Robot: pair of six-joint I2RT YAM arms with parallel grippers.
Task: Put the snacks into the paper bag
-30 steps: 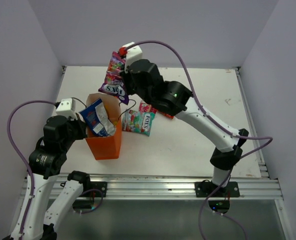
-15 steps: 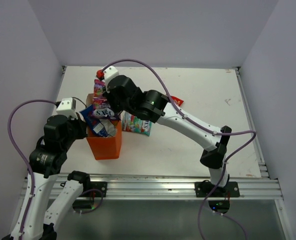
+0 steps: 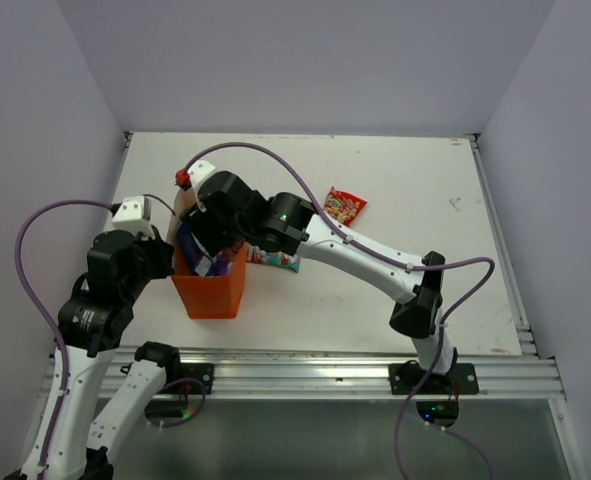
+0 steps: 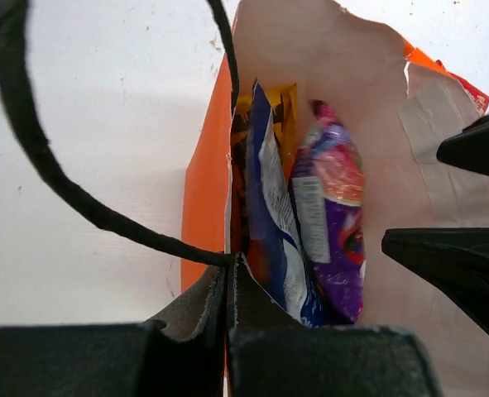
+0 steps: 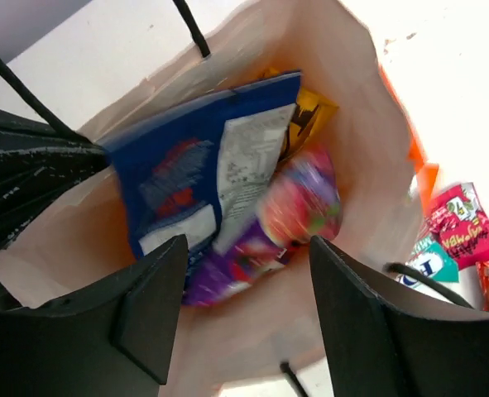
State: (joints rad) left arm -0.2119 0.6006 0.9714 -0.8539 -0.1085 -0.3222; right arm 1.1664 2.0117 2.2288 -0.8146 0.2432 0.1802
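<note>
1. The left gripper (image 4: 227, 318) has its jaws pressed onto the left wall of the bag (image 3: 213, 290), apparently to keep it upright with its mouth open.
2. Standing on edge inside are a yellow packet (image 4: 279, 99) by that wall, a blue packet (image 4: 270, 223), then a purple packet (image 4: 335, 215) lying loose.
3. The right gripper (image 5: 246, 248) hangs over the mouth with jaws spread and empty, so the purple packet looks released.
4. On the table (image 3: 395, 170), a teal packet (image 3: 277, 259) lies just right of the bag. A red packet (image 3: 345, 206) lies farther right, and both are not yet bagged.

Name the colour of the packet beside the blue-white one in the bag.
Purple packet, pink-red patch; clearest in left wrist view.
</note>
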